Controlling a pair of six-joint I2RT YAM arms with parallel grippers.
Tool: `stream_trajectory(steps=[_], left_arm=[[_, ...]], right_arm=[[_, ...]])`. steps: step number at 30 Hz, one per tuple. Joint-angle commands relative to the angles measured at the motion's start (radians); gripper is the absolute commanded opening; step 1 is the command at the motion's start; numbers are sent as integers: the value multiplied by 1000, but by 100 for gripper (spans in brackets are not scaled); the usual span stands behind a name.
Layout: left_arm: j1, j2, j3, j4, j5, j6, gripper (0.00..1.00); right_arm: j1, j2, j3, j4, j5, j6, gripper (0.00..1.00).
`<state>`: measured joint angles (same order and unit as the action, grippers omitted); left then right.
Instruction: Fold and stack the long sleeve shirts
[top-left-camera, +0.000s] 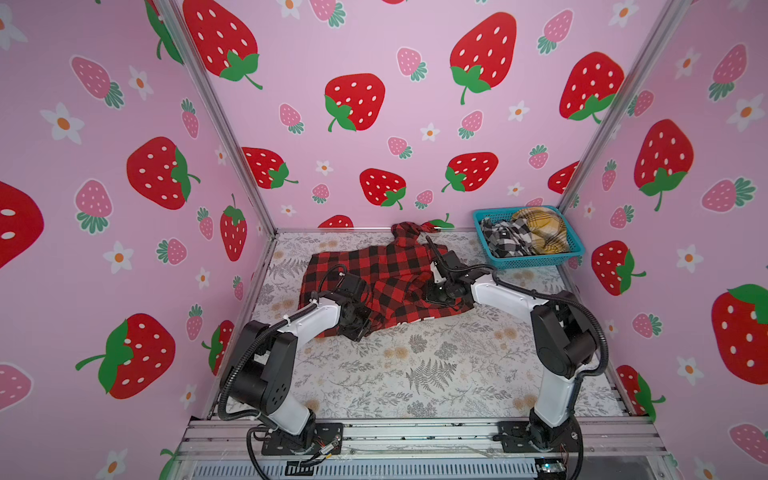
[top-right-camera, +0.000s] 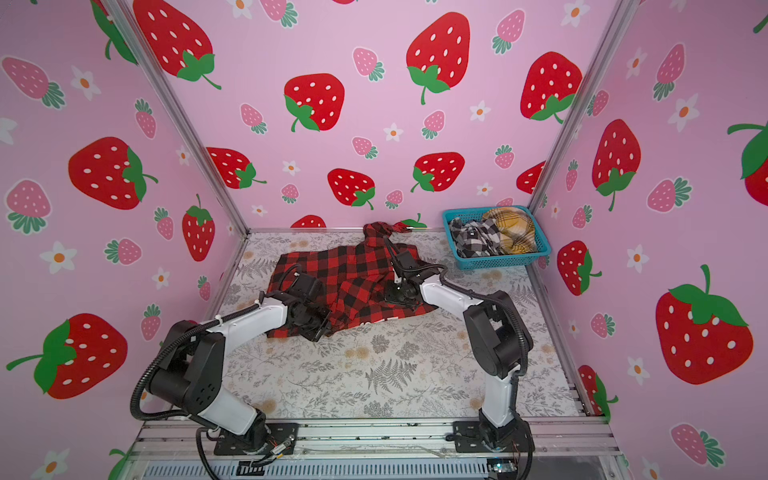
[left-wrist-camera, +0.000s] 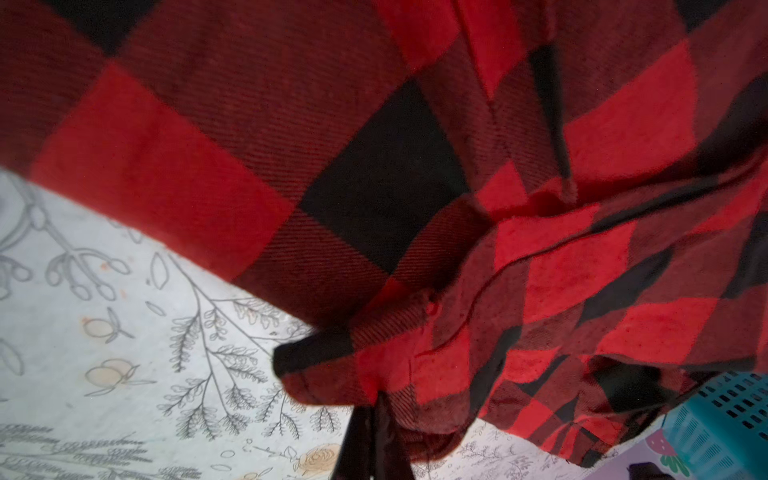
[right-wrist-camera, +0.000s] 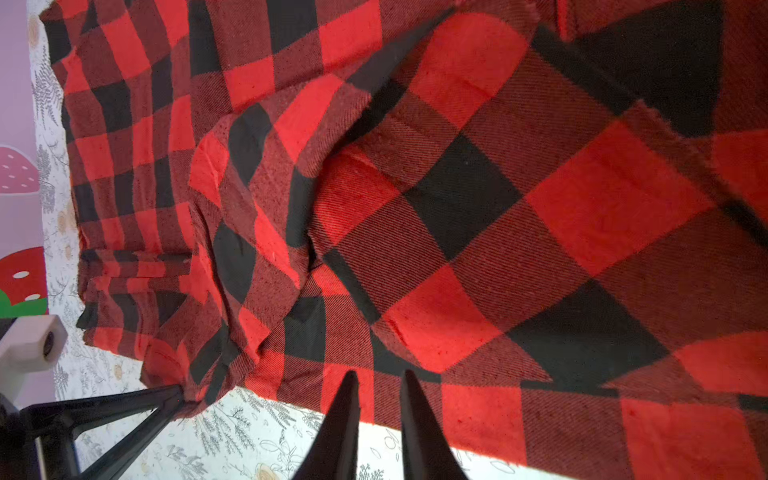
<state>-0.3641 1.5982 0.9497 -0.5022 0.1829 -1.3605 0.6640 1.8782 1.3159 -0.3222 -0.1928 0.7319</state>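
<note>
The red-and-black shirt (top-left-camera: 386, 274) (top-right-camera: 353, 270) lies spread and rumpled on the floral table, one sleeve reaching the back wall. My left gripper (left-wrist-camera: 376, 405) (top-left-camera: 361, 328) is shut on the cuff end of a sleeve, with cloth bunched at the fingertips. Over the front edge on the right, my right gripper (right-wrist-camera: 380, 374) (top-left-camera: 436, 297) has its jaws a narrow gap apart, and flat cloth shows between them. The black-and-white shirt (top-left-camera: 505, 239) and the mustard-yellow shirt (top-left-camera: 540, 230) lie crumpled in the basket.
The turquoise basket (top-left-camera: 540, 262) (top-right-camera: 498, 262) stands in the back right corner against the walls. Strawberry-print walls close in the left, back and right sides. The floral table cover (top-left-camera: 415, 374) stretches bare from the shirt to the front rail, between the two arm bases.
</note>
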Motion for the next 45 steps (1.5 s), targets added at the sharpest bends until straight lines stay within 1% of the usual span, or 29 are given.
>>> stream_trajectory(steps=[1,3,5,7,9,11,13,16,22,25,29,33,37,39,40,43,44,45], left_arm=[[7,-34,131,-129,-56,152,0],[12,-77,221,-211,-127,292,0],[19,-112,301,-280,-176,415,0],[34,-141,360,-338,-186,524,0],[56,-177,387,-360,-144,628,0],[75,-219,390,-365,-96,702,0],[93,-264,384,-384,-93,751,0],[124,-329,345,-385,-74,791,0],[203,-402,271,-342,62,808,0],[231,-421,255,-349,74,811,0],[281,-431,257,-330,143,771,0],[289,-436,285,-320,137,750,0],[302,-440,287,-310,147,738,0],[309,-439,284,-308,165,737,0],[311,-439,282,-309,167,738,0],[323,-436,281,-321,165,750,0],[332,-433,281,-325,165,757,0],[338,-429,281,-329,167,762,0]], right_arm=[[-26,-43,-30,39,-23,32,35],[-40,-70,-52,77,-53,58,50],[-52,-94,-67,114,-82,89,62],[-64,-108,-81,155,-114,125,68],[-84,-124,-112,220,-155,186,72],[-105,-138,-154,302,-186,262,80],[-124,-136,-194,389,-220,335,82],[-140,-99,-213,452,-252,405,82],[-157,-52,-258,537,-252,496,77],[-167,-43,-283,548,-255,524,76],[-168,-58,-318,546,-252,515,78],[-169,-84,-356,522,-224,497,79],[-177,-60,-345,523,-229,492,78],[-183,-43,-328,523,-226,485,72],[-188,-32,-316,522,-227,483,68],[-196,-3,-291,523,-240,483,47],[-199,2,-288,522,-240,483,42],[-200,3,-289,524,-238,484,39]])
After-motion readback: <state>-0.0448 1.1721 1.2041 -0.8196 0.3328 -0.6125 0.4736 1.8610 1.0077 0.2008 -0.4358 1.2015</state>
